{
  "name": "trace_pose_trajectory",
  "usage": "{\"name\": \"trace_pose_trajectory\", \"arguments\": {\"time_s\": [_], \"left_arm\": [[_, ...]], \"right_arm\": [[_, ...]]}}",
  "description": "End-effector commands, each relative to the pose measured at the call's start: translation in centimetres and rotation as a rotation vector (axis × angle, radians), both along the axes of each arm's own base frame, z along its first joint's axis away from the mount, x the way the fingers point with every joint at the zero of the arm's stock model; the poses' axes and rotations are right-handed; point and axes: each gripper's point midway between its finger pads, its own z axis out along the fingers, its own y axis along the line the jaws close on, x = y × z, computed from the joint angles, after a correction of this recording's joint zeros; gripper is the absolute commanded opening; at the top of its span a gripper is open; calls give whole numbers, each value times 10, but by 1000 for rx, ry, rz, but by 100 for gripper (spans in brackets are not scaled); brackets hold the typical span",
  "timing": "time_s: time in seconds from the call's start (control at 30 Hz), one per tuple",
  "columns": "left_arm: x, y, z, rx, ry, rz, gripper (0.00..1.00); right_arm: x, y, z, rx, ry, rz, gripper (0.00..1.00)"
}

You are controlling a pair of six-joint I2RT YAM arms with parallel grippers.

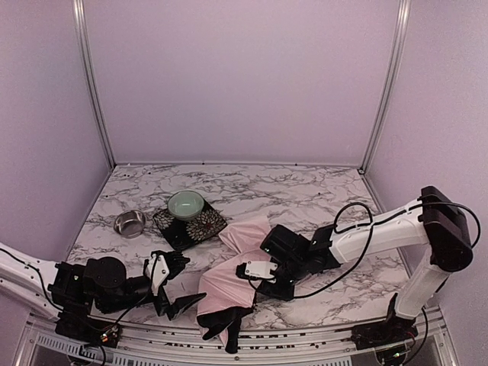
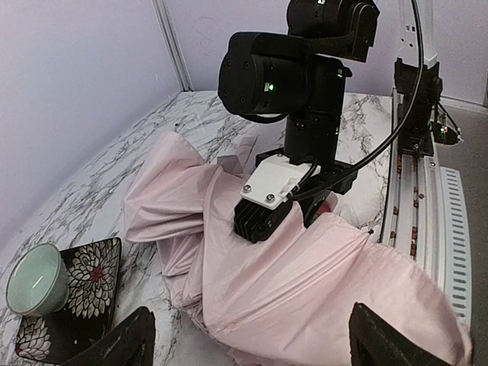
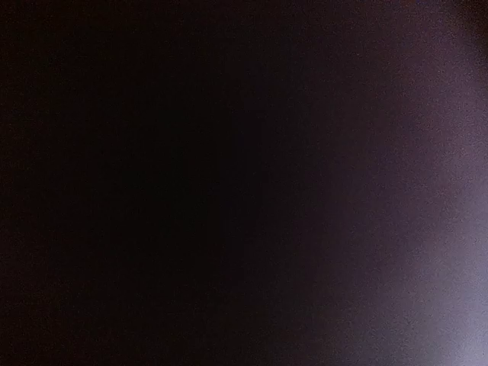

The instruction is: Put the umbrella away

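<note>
Table: you have a marble-patterned top with things in both its near and far halves.
Umbrella: you'll find it lying crumpled at the near middle of the table, between the two grippers. Its pink fabric is spread loose and a black part reaches the front rail.
Right gripper: it is pressed down into the pink fabric. Its fingertips are buried there and your right wrist view is almost black, so you cannot tell how the jaws stand.
Left gripper: jaws spread wide and holding nothing, just left of the umbrella.
Mat: dark and floral, just beside the fabric's far-left fold.
Green bowl: sits on the mat.
Steel bowl: left of the mat.
</note>
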Motion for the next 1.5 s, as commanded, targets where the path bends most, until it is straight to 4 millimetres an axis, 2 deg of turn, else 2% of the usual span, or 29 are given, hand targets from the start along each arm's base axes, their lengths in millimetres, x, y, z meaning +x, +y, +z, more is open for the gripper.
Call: {"name": "trace_pose_trajectory", "arguments": {"time_s": [0.0,0.07,0.2,0.3,0.43,0.57,0.63,0.7,0.77,0.87,1.07,1.17,1.23,1.3,1.33,1.37,1.47], "left_arm": [[20,2,19,-82,27,138,87],[34,7,19,-89,31,232,86],[44,5,32,-141,65,293,87],[46,-4,43,-216,156,267,89],[41,-23,47,-245,243,184,97],[38,-35,31,-190,248,145,99],[48,-26,21,-175,228,198,99],[62,-11,14,-193,207,265,95],[66,-4,13,-222,181,260,90],[52,-9,15,-268,145,148,85],[35,-24,15,-283,153,18,86],[34,-26,13,-275,138,3,71],[33,-27,11,-270,117,-8,50],[30,-27,9,-261,92,-31,23],[29,-26,7,-256,72,-37,15],[30,-24,5,-253,52,-33,11],[37,-17,1,-243,-12,-7,10]], "right_arm": [[24,6,32,61,-161,-28,0],[37,6,53,102,-258,-58,0],[74,-7,101,145,-533,-174,0],[89,-16,130,150,-701,-218,0],[101,-22,163,176,-829,-259,0],[103,-18,183,209,-860,-254,0],[99,-12,192,250,-842,-228,0],[85,-1,200,330,-772,-148,0],[74,6,212,415,-717,-97,0],[71,8,224,459,-694,-90,0],[68,11,240,502,-684,-79,0],[56,15,252,575,-655,-24,0],[40,16,265,657,-623,46,0],[24,16,274,717,-598,120,0],[17,13,280,744,-595,146,0],[10,11,284,767,-587,176,0],[-12,9,293,830,-550,266,0]]}}
